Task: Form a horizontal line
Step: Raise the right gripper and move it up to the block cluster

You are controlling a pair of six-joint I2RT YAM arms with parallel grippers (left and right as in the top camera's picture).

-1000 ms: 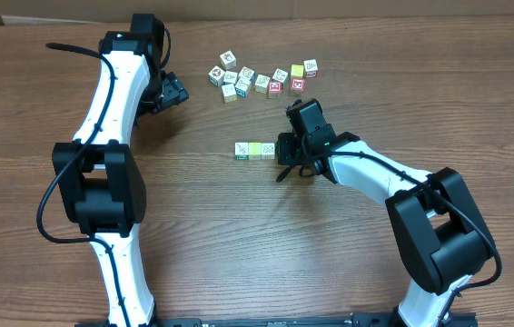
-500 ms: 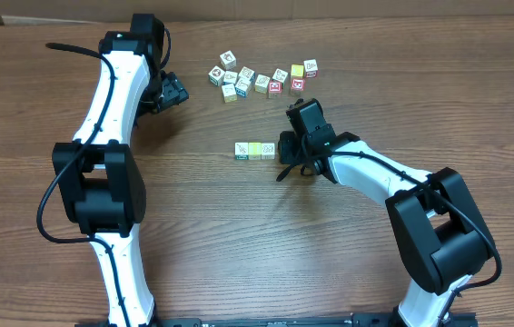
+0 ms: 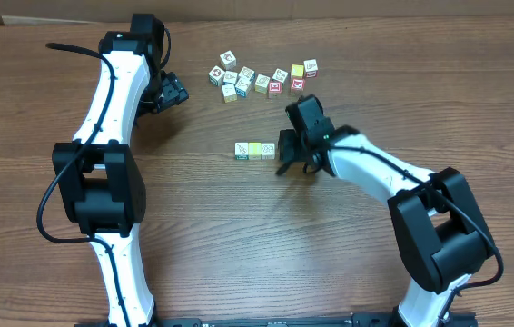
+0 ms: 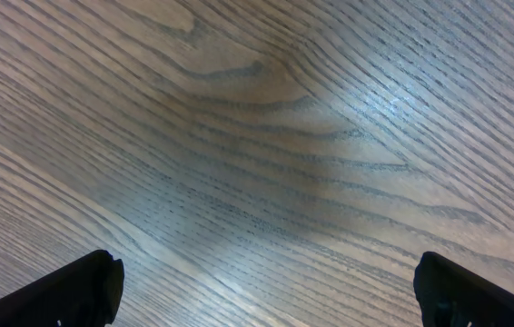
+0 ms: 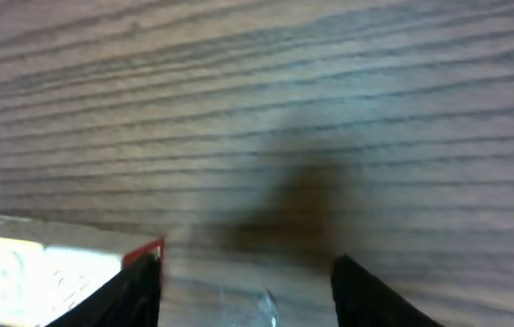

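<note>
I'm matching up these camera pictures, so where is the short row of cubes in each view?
Overhead: the row of cubes lies mid-table, below the loose cluster, its right end at the right gripper.
Left wrist: not in it; only bare table.
Right wrist: bottom left, blurred, its red end beside one finger.
Shared landmark: the right gripper, at the row's end.

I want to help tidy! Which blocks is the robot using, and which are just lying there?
In the job: row of cubes; right gripper at its end.
Lying about: loose cubes in a cluster; left gripper, holding nothing.
</note>
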